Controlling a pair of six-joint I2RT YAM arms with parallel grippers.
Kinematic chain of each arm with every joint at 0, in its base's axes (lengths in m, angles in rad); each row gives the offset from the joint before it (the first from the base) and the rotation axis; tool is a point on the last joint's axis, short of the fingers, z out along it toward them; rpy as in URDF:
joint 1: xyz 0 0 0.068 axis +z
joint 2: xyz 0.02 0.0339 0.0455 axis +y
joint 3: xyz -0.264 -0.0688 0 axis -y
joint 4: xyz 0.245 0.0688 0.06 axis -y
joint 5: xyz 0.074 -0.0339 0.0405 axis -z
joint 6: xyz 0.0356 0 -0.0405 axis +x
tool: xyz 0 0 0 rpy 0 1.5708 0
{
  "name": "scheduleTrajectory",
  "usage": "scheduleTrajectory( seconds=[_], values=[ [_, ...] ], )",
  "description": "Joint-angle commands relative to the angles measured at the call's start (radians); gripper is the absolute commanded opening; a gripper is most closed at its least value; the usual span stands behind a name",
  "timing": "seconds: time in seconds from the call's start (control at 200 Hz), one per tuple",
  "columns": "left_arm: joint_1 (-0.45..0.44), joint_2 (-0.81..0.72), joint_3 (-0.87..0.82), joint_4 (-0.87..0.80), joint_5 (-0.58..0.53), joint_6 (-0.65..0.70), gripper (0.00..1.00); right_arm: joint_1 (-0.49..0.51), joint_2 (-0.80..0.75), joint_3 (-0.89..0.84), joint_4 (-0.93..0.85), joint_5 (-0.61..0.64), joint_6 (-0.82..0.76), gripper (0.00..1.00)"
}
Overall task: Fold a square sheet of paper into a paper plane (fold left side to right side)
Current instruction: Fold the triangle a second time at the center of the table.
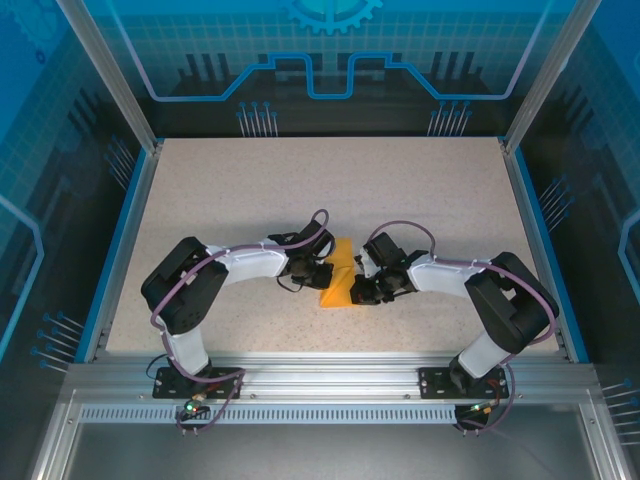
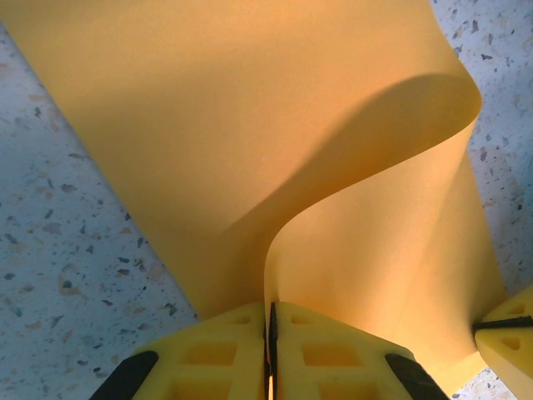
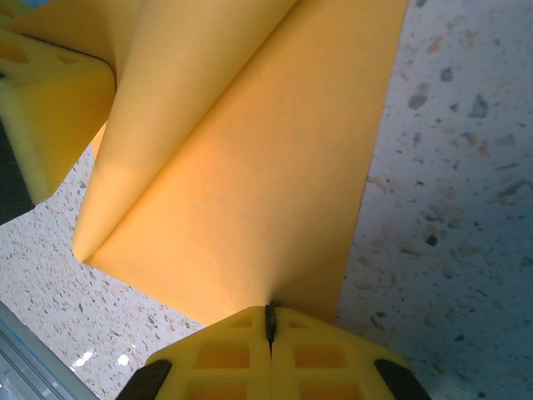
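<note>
The square sheet of paper (image 1: 340, 281) is bright orange and lies partly folded at the table's middle, between both grippers. My left gripper (image 1: 321, 272) is slightly open around one edge of it. In the left wrist view that edge rises from between the jaws (image 2: 271, 310) and the sheet (image 2: 250, 125) curls over in a tall loop to the right. My right gripper (image 1: 363, 288) is shut, its closed tips (image 3: 269, 310) resting against the flat lower layer of the sheet (image 3: 266, 183). One of the right gripper's fingers (image 2: 510, 337) shows at the sheet's corner. A left finger (image 3: 50, 108) shows beside the raised flap.
The speckled beige table (image 1: 250, 190) stretches wide around the paper. A blue rail (image 1: 118, 255) borders its left side and another the right. An aluminium frame (image 1: 320, 372) runs along the near edge by the arm bases.
</note>
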Motion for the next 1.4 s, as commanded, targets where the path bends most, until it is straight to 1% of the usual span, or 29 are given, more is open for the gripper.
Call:
scheduleTrajectory(
  seconds=[0.0,0.28,1.396],
  values=[
    [0.007,-0.036,-0.020,-0.026,-0.022,0.018,0.12,0.019,0.029,-0.010,-0.075,0.039,-0.017,0.00],
    [0.009,-0.064,-0.036,-0.010,-0.024,0.019,0.12,0.019,0.036,-0.011,-0.070,0.034,-0.017,0.00],
    [0.007,0.026,-0.005,-0.020,-0.006,0.041,0.13,0.019,0.043,-0.012,-0.068,0.031,-0.019,0.00]
  ],
)
